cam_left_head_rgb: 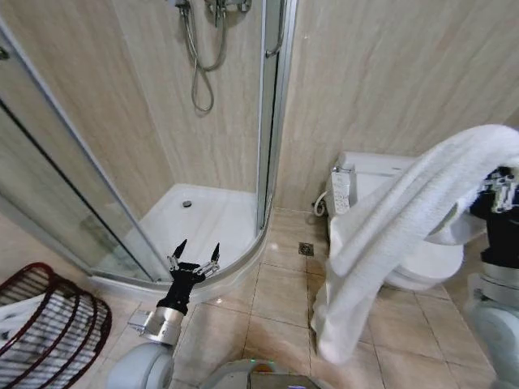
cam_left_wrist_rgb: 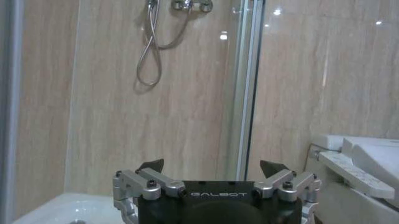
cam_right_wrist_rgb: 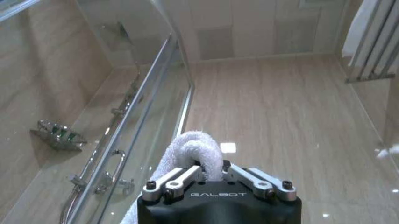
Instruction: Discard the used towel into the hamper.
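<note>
Towel (cam_left_head_rgb: 405, 219) in right hand (cam_right_wrist_rgb: 209, 173); hamper (cam_left_head_rgb: 49, 324) far left.

Beige marble-look tiles cover the walls (cam_left_head_rgb: 381, 73) and the floor (cam_left_head_rgb: 276, 300), with a small square drain (cam_left_head_rgb: 306, 249) set in the floor near the toilet. At far left stands a curved glass shower enclosure (cam_left_head_rgb: 97, 186) with a white tray (cam_left_head_rgb: 203, 223) and a looped chrome hose (cam_left_head_rgb: 201, 69). To the right, a white toilet (cam_left_head_rgb: 389, 211) sits against the wall.
</note>
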Robot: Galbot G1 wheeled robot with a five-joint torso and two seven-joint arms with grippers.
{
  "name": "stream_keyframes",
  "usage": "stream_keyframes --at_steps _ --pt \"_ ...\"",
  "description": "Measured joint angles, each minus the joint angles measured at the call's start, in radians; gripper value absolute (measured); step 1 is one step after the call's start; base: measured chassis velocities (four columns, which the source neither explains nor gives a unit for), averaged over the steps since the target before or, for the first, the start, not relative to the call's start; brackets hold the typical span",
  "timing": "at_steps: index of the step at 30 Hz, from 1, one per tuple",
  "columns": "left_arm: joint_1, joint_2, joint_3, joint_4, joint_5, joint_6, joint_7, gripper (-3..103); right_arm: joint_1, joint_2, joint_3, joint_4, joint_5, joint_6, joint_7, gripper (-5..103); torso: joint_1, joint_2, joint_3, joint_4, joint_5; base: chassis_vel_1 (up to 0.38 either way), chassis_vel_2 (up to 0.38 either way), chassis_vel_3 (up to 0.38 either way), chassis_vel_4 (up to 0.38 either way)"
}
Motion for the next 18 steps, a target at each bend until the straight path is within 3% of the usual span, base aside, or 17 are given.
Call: stream_keyframes --at_steps 18 --pt "0.000 0.000 0.000 0.000 0.000 0.000 0.000 100 0.061 -0.031 -0.025 -0.042 -0.013 -0.018 -0.003 5 0.023 0.070 0.047 0.0002 0.0003 0.015 -0.003 -0.016 0.002"
